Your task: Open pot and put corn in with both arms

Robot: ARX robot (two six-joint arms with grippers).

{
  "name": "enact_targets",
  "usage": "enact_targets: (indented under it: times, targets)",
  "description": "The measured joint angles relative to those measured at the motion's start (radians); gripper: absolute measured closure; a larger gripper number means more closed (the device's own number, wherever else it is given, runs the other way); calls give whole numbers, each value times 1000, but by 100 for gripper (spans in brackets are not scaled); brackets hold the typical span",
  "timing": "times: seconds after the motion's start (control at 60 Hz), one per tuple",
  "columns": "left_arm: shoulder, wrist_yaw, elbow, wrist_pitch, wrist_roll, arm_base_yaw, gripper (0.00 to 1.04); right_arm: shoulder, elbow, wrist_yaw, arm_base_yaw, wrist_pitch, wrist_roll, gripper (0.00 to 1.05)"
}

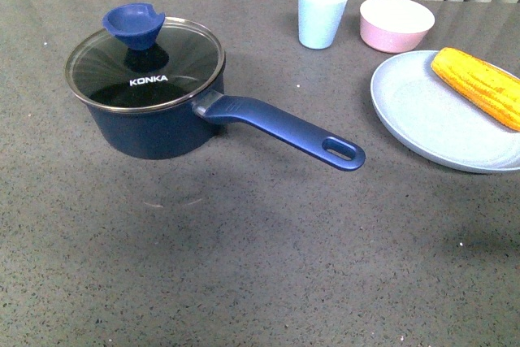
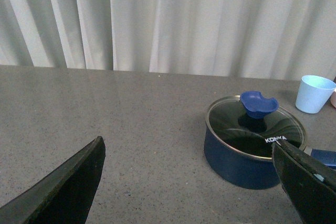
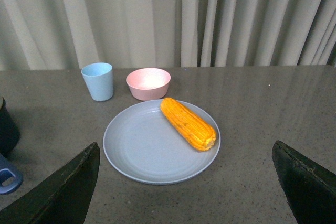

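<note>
The left gripper (image 2: 187,145) shows two flat, matte black fingers (image 2: 68,192) that taper to blunt wedge tips. One of them carries a paler edge and a small light fleck. The right gripper (image 3: 186,148) has the same dark, wedge-shaped fingers (image 3: 307,182), slightly greyish along their upper edges.

On the table (image 1: 244,266) stands the pot (image 1: 154,123), lid (image 1: 145,67) on it, handle (image 1: 284,127) reaching right and forward. Behind and right of the pot: cup (image 1: 322,14), then bowl (image 1: 396,23) farther right. Plate (image 1: 422,119) lies well right of the pot, past the handle's end, corn (image 1: 478,85) on it.
</note>
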Motion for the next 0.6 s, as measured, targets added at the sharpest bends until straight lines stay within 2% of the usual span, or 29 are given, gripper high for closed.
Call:
enact_targets:
  times: [0.6]
  targets:
    - [0,0,0,0,0,0,9,0,0,0,0,0,0,9]
